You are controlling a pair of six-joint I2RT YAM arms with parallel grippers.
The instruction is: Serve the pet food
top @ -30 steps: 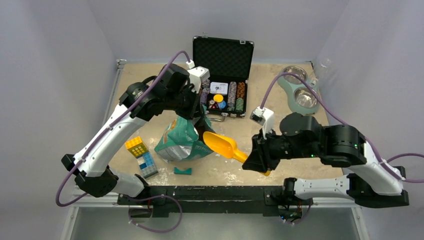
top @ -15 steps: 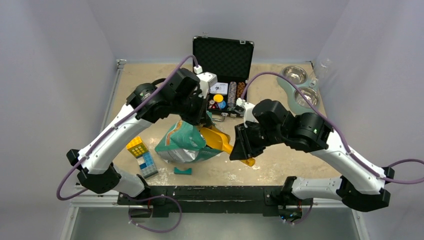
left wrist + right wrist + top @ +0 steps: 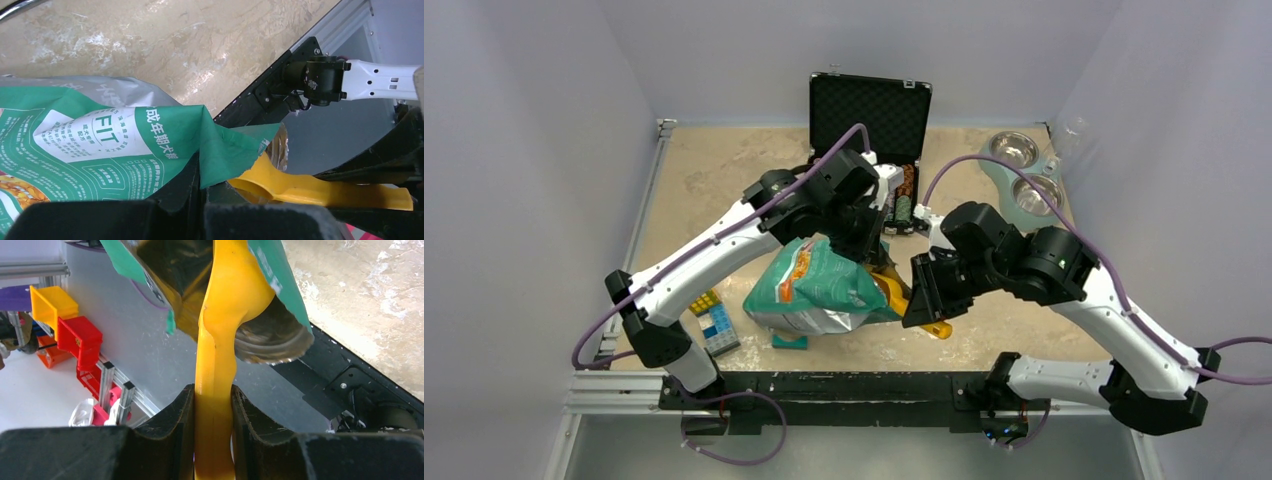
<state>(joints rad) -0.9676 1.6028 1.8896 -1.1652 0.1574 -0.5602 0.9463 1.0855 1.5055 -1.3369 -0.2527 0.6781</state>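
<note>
Both grippers (image 3: 200, 192) (image 3: 212, 402) clamped: bag (image 3: 100, 140), scoop (image 3: 216, 355)

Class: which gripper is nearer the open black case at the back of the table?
Left. The left gripper, pinching the rim of the food bag, sits just in front of the case; the right gripper, holding the yellow scoop, is farther toward the near edge.

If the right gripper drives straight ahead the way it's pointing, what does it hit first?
Probably the rim of the open bag: the right gripper, shut on the yellow scoop, points straight into its mouth, scoop bowl inside. Depth beyond is unclear.
</note>
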